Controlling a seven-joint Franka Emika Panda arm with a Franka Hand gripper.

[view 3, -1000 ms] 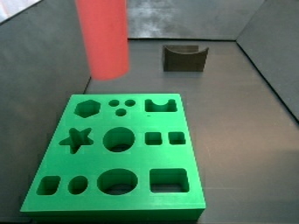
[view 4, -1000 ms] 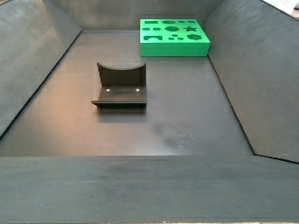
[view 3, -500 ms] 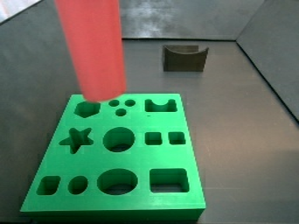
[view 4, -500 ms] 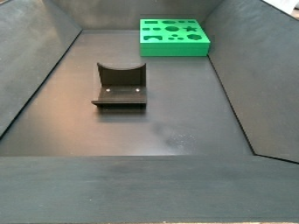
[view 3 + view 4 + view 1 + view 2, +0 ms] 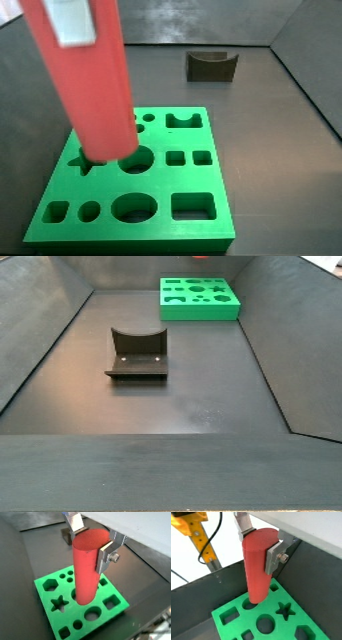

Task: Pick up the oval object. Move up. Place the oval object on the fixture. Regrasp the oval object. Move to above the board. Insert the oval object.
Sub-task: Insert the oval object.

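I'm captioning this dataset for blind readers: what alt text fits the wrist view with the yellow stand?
The gripper holds the red oval object upright between its silver fingers, lower end just over the green board of cut-out holes. A yellow stand rises behind.

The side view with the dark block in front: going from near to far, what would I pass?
Fixture → board → the gripper's peg tip, barely showing at the top edge above the board.

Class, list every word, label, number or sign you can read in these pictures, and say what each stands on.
None: no readable text on the red peg, the green board or the dark fixture. The hand, above the board, holds the peg; its plates are unmarked.
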